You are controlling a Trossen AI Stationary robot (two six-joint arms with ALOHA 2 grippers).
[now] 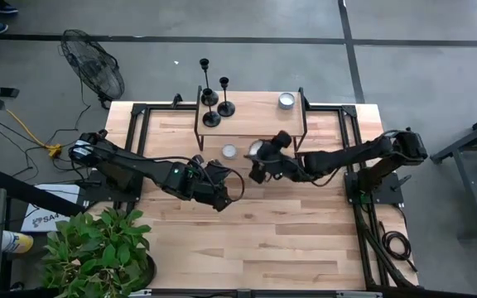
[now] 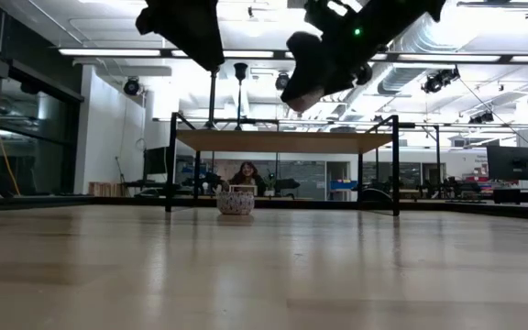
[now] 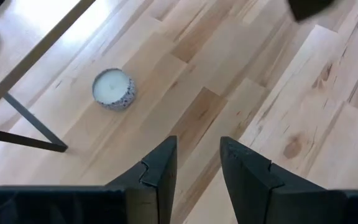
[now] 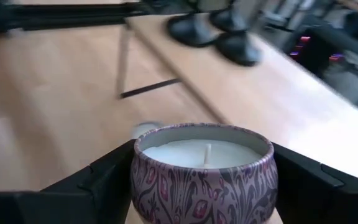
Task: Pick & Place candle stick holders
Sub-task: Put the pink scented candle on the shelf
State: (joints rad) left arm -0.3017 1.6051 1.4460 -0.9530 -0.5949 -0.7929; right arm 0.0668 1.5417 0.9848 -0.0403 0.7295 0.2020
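- Right gripper point(image 4: 204, 180) is clamped on a patterned candle tin point(image 4: 202, 171), carried above the table point(image 1: 263, 232) just in front of the shelf point(image 1: 255, 103).
- Left gripper point(image 3: 197, 174) hangs empty, fingers slightly apart, near a small candle point(image 3: 112, 88) on the table.
- The three candlesticks point(image 1: 214, 99) stand clustered on the shelf's left end.
- Risk: the grippers are close together, so a swing toward the shelf could clip the other arm or topple the candlesticks.

Grey concrete floor point(image 1: 247, 21) with dark seams, black round floor fan point(image 1: 93, 64), leafy green potted plant point(image 1: 98, 252), long ceiling strip lights point(image 2: 136, 52), glass-walled room beyond
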